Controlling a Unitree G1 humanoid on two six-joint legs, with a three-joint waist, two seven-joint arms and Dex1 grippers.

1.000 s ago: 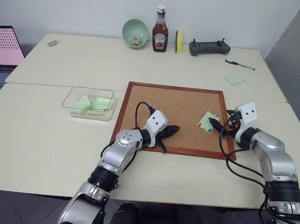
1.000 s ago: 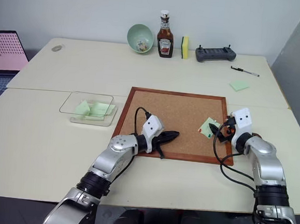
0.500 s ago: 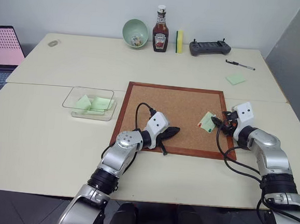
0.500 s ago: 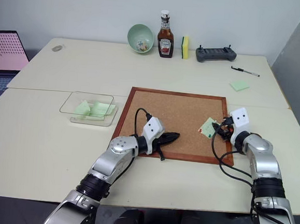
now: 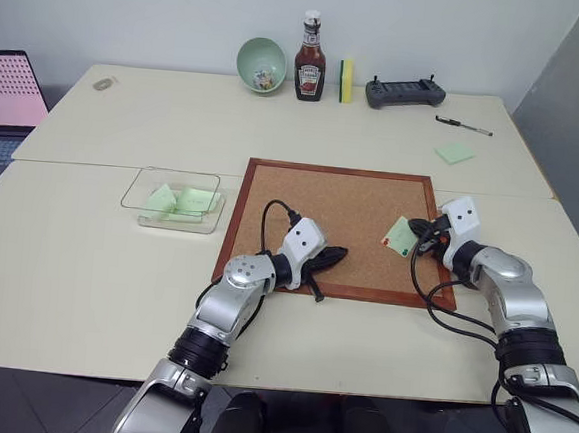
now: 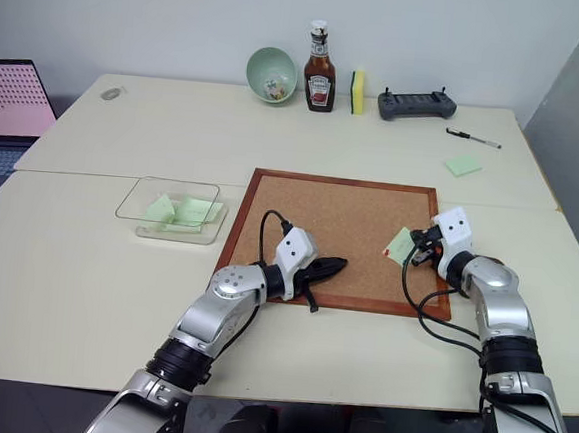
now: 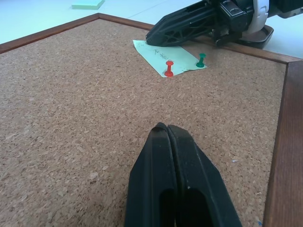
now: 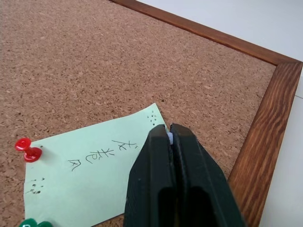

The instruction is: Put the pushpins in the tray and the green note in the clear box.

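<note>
Right gripper (image 8: 169, 135) fingers pressed together, pinching something small and white at corner of green note (image 8: 90, 177); handwritten characters on note, unreadable. Red pushpin (image 8: 27, 149) and green pushpin (image 8: 33, 223) stuck in note on corkboard (image 5: 321, 194). Left gripper (image 7: 166, 128) fingers pressed together, empty. Clear box (image 5: 173, 199) at 9 o'clock of corkboard. Ketchup bottle (image 5: 309, 63) at 12, label reads Heinz.

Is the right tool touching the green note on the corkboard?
Touching: in the right wrist view the right tool, shut, lies on the green note at its edge.
</note>
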